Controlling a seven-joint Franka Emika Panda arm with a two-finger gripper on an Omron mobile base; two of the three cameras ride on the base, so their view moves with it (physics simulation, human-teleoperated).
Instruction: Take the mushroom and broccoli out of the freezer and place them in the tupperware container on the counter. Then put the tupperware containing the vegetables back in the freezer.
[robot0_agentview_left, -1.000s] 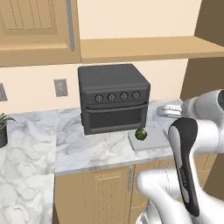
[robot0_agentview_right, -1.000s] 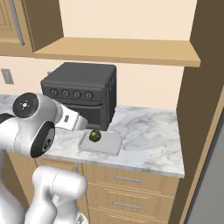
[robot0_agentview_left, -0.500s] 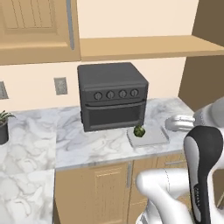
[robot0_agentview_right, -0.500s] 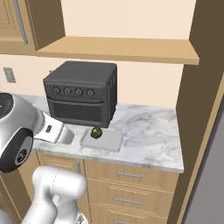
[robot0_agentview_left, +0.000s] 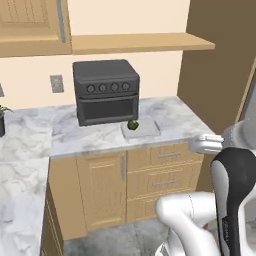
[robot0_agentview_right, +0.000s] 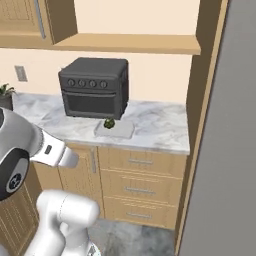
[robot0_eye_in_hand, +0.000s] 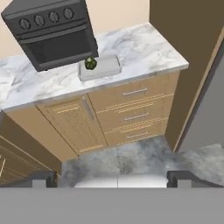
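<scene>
The broccoli (robot0_agentview_left: 132, 124) (robot0_agentview_right: 109, 123) (robot0_eye_in_hand: 90, 63) lies at the left end of the tupperware container (robot0_agentview_left: 145, 130) (robot0_agentview_right: 120, 131) (robot0_eye_in_hand: 105, 68). The container rests on the counter (robot0_agentview_left: 170, 115) (robot0_agentview_right: 155, 125) (robot0_eye_in_hand: 140, 46), just in front of the black oven. My gripper (robot0_eye_in_hand: 113, 180) is open with nothing between its fingers, held high and well back from the counter, looking down at the floor and drawers. The freezer's flat grey door (robot0_agentview_right: 227, 150) (robot0_eye_in_hand: 205, 118) (robot0_agentview_left: 248, 95) stands at the right. The mushroom is out of view.
A black countertop oven (robot0_agentview_left: 106, 90) (robot0_agentview_right: 95, 86) (robot0_eye_in_hand: 50, 26) stands behind the container. Wooden drawers (robot0_agentview_left: 165, 172) (robot0_agentview_right: 137, 175) and a cabinet door (robot0_eye_in_hand: 72, 127) sit below the counter. A brown panel (robot0_agentview_left: 215, 65) walls the counter's right end. A potted plant (robot0_agentview_right: 6, 95) stands far left.
Both base views have shifted: the base has backed away from the counter and the freezer door has come into view. The arm has drawn back toward the base. The broccoli stays in the container.
</scene>
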